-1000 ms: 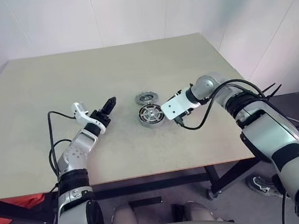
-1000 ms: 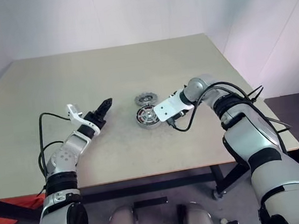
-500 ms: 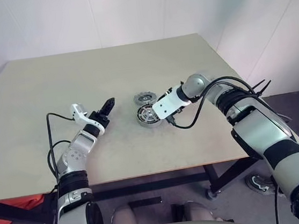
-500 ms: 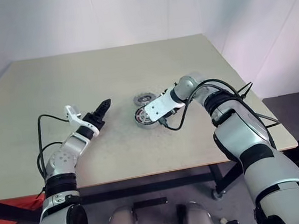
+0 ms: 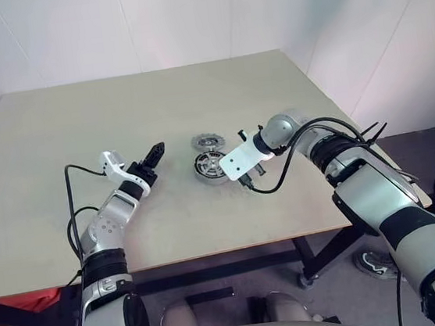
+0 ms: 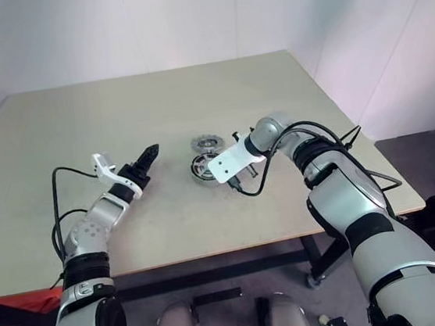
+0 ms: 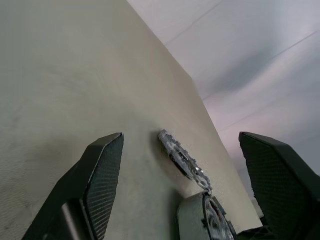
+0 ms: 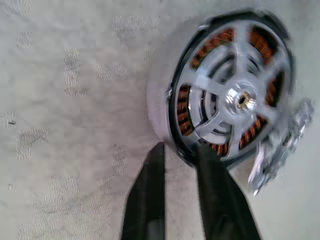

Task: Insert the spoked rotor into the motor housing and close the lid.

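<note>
The motor housing (image 5: 210, 166) lies flat near the table's middle. The spoked rotor (image 8: 235, 97) sits inside it, and copper windings show between its silver spokes. The notched grey lid (image 5: 208, 141) sticks out above the table just behind the housing, joined to its rim. My right gripper (image 8: 181, 147) points down at the housing's right edge, under its white wrist block (image 5: 237, 159). Its fingers (image 8: 150, 200) are drawn close together at the rim. I cannot tell whether they pinch it. My left gripper (image 7: 181, 136) hovers open to the left of the parts, aimed at them and holding nothing.
The beige table (image 5: 79, 124) has wide bare areas to the left, behind and in front of the parts. Its right edge (image 5: 358, 151) runs close to my right forearm. White walls stand behind the table.
My right hand has edged left, closer over the housing. The whole head view has also shifted a little. The left arm, the housing and the lid have stayed put.
</note>
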Robot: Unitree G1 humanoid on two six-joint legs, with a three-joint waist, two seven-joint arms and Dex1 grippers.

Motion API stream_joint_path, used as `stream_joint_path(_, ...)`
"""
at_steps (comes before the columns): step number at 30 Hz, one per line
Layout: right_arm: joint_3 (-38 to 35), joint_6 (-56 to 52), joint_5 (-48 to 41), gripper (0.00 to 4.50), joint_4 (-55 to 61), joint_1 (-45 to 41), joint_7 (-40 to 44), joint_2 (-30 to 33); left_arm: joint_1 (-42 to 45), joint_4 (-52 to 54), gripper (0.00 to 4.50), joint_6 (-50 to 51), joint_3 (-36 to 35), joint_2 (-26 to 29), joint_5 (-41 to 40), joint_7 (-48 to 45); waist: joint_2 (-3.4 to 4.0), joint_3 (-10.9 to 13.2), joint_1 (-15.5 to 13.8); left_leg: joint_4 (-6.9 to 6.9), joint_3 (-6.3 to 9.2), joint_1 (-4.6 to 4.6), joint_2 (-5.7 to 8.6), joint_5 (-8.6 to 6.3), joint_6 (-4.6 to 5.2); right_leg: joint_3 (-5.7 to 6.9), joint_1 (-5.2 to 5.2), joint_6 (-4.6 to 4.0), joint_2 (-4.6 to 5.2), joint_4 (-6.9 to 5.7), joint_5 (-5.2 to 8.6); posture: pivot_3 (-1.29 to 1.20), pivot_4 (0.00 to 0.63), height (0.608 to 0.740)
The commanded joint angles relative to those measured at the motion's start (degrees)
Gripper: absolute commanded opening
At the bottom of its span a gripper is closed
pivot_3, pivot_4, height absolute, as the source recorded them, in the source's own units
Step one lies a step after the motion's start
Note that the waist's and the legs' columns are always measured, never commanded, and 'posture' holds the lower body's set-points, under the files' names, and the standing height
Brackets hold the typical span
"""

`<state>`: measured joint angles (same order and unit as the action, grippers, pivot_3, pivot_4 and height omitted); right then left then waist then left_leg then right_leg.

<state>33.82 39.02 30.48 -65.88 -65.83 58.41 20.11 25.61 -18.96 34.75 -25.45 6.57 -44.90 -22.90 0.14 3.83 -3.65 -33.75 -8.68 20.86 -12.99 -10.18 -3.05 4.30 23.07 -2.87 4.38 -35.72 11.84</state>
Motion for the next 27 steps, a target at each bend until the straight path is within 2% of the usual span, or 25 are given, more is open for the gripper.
stream_joint_path(1, -1.2, -0.6, -0.7, 0.02, -0.1, -0.4, -0.8, -0.4, 0.9, 1.4, 3.93, -1.0, 0.1, 0.5, -0.2, -0.1, 0.01, 0.0, -0.1, -0.01, 0.00, -0.01, -0.01, 0.00, 0.00, 0.00, 0.01, -0.03, -0.01, -0.01, -0.02, 0.00, 0.000, 0.740)
stream_joint_path(6, -2.7, -1.5, -2.3, 0.02, 1.1, -0.4, -0.9, -0.2, 1.1, 1.0, 3.93, -1.2, 0.4, 0.4, 0.1, -0.1, 0.01, 0.0, -0.3, -0.16, 0.01, 0.08, -0.02, 0.00, 0.00, 0.01, 0.01, -0.04, 0.00, 0.00, -0.03, 0.00, 0.000, 0.740)
stream_joint_path(9, -5.6, -4.2, -6.0, 0.02, 3.0, 0.1, 2.4, -0.3, 1.1, 0.5, 3.93, -1.5, 0.6, 0.3, 0.3, -0.2, 0.02, 0.0, -0.3, -0.17, 0.01, 0.11, -0.03, 0.00, 0.01, 0.01, 0.03, -0.04, 0.00, 0.00, -0.03, 0.00, 0.000, 0.740)
stream_joint_path(12, -10.4, -14.8, -12.8, 0.02, 8.3, 1.3, 8.7, -1.8, 1.0, 0.3, 3.93, -1.6, 0.7, 0.2, 0.4, -0.3, 0.03, 0.0, -0.2, -0.17, 0.01, 0.21, -0.05, -0.01, 0.02, 0.03, 0.11, -0.04, -0.02, 0.00, -0.04, 0.00, 0.000, 0.740)
stream_joint_path(15, -14.1, -31.3, -18.1, 0.02, 18.4, 3.3, 12.9, -3.4, 0.9, 0.1, 3.93, -1.8, 0.8, 0.2, 0.5, -0.2, 0.03, 0.0, -0.3, -0.17, 0.00, 0.33, -0.13, -0.02, 0.04, 0.04, 0.22, -0.05, -0.09, 0.01, -0.04, 0.00, 0.000, 0.740)
stream_joint_path(21, -15.3, -60.3, -22.7, 0.02, 38.2, 7.7, 15.4, -5.4, 0.7, 0.3, 3.93, -1.7, 0.7, 0.4, 0.7, 0.0, 0.04, 0.0, -1.1, -0.17, 0.00, 0.35, -0.21, -0.02, 0.03, 0.09, 0.21, -0.08, -0.12, 0.05, -0.02, 0.00, 0.000, 0.740)
stream_joint_path(27, -12.4, -72.7, -24.2, 0.02, 48.0, 11.9, 15.1, -5.4, 0.2, 0.9, 3.93, -2.0, -0.6, 2.0, 0.5, 0.1, 0.04, 0.0, -2.3, -0.16, 0.01, 0.26, -0.21, 0.01, -0.04, 0.09, 0.14, -0.07, -0.12, 0.04, -0.02, 0.00, 0.000, 0.740)
